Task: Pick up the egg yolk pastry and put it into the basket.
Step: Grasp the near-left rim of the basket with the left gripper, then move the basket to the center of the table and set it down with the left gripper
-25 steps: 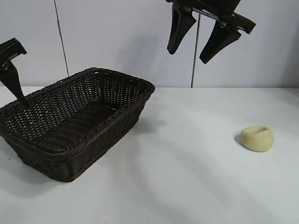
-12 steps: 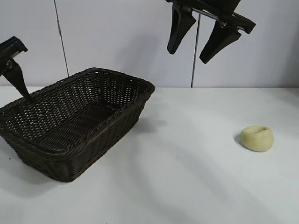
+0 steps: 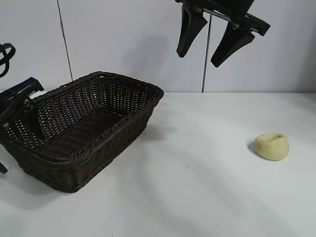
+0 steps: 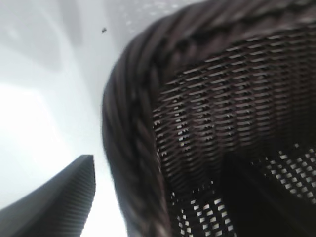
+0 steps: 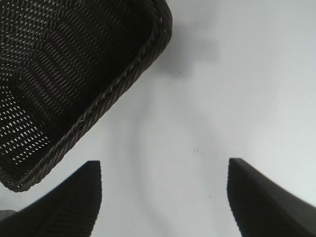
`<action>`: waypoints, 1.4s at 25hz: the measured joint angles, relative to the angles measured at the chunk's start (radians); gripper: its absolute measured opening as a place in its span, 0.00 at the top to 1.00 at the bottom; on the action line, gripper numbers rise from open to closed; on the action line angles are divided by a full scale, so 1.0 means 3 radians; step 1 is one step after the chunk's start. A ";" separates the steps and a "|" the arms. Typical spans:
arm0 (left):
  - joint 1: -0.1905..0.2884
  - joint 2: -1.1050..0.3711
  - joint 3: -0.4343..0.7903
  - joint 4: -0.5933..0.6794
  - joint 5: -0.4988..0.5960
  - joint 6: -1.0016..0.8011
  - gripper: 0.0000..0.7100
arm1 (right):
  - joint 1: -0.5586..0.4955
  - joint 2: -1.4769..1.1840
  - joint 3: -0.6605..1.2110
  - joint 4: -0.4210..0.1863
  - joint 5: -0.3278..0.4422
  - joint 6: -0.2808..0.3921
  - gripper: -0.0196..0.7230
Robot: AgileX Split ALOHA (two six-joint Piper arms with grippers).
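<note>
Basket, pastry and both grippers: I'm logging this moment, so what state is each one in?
basket: upright on the table, nothing visible inside.
egg yolk pastry: lying on the table, well apart from the basket, untouched.
left gripper: low at the basket's near-left rim, one finger outside the wall.
right gripper: raised high above the table, open, holding nothing.

The left hand (image 3: 15, 116) straddles the basket (image 3: 118, 126) rim; the egg yolk pastry (image 3: 271, 146) lies well apart.
</note>
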 joint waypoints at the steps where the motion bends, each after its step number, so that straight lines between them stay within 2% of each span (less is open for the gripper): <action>1: 0.0000 0.0000 0.0000 -0.0003 -0.0007 0.0000 0.74 | 0.0000 0.0000 0.0000 0.0000 0.0000 0.0000 0.28; 3: 0.0003 0.0000 0.0000 -0.0044 -0.0036 -0.0048 0.86 | 0.0000 0.0000 0.0000 0.0000 0.0000 0.0000 0.28; 12: 0.0006 -0.0020 -0.0100 -0.0311 0.0181 0.0126 0.86 | 0.0000 0.0000 0.0000 0.0000 0.0000 0.0000 0.28; 20: 0.0006 -0.0075 -0.0604 -0.0322 0.0638 0.0595 0.86 | 0.0000 0.0000 0.0000 0.0000 0.0003 0.0000 0.28; 29: 0.0006 -0.0071 -0.0854 -0.0271 0.1015 0.1273 0.86 | 0.0000 0.0000 0.0000 0.0000 0.0006 0.0000 0.28; 35: 0.0006 0.0257 -0.1282 -0.0257 0.1379 0.1744 0.86 | 0.0000 0.0000 0.0000 0.0000 0.0006 0.0000 0.28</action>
